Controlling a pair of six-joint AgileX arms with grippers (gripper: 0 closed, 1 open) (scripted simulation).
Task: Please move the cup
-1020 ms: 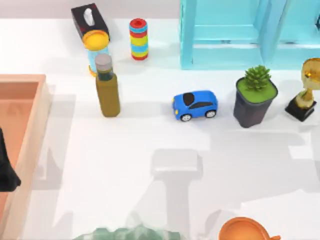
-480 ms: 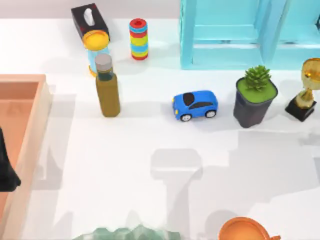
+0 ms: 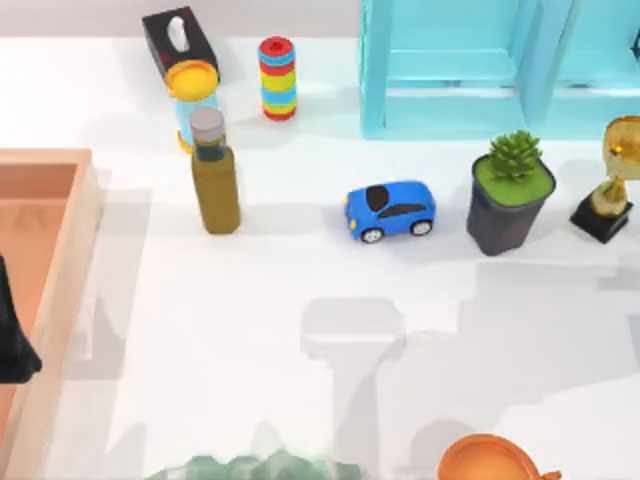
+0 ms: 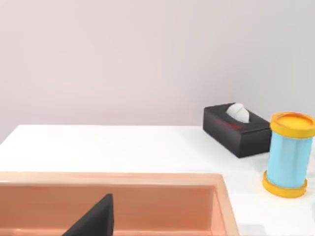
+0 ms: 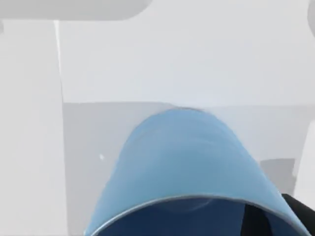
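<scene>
Right fingers: two dark fingers show at the edge of the right wrist view, one inside the cup's mouth and one outside its wall; how wide the fingers stand and whether they clamp the cup, I cannot tell.
Cup: the cup [image 5: 182,167] sits close under the right wrist camera, its light blue wall running away from the lens and its darker blue rim nearest; pale surface [image 5: 197,59] lies beyond it.
Left arm: parked at the left side of the surface, a dark part of it [image 3: 12,340] over the wooden tray [image 3: 60,300]; whether its fingers are apart or together cannot be told.
Wooden tray: open, peach-coloured, at the left edge; its far rim crosses the left wrist view, with a dark wedge of the arm inside.
Back row, left: black tissue box [image 3: 178,40], with the orange-lidded clear blue jar [image 3: 192,100] just in front, then an olive bottle with a grey cap [image 3: 214,180]; a striped stack of rings [image 3: 277,78] stands to the right of the box.
Middle: blue toy car [image 3: 391,210], apart from the potted succulent [image 3: 510,195] to its right.
Right edge: gold trophy [image 3: 612,180] on a black base.
Back right: turquoise shelf unit [image 3: 460,70].
Near edge: orange round vessel [image 3: 490,462], cut off by the frame; a green lumpy thing [image 3: 250,468] to its left.
</scene>
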